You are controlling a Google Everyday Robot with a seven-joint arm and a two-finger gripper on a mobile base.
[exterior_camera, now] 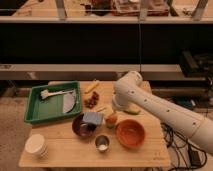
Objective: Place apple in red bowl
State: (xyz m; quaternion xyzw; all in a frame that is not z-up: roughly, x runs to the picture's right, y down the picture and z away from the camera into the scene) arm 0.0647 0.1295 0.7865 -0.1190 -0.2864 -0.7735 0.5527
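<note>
Leftmost, the green tray (31, 107) fills the table's back-left corner, and the maroon bowl (77, 129) sits mid-table. Just right of it lies the apple (111, 119), with my gripper (114, 110) right above it; how wide my claw stands I cannot tell. I judge the apple firm, smooth and light, best taken across its middle. The red bowl (131, 134) sits toward the front-right edge. No writing is legible.
</note>
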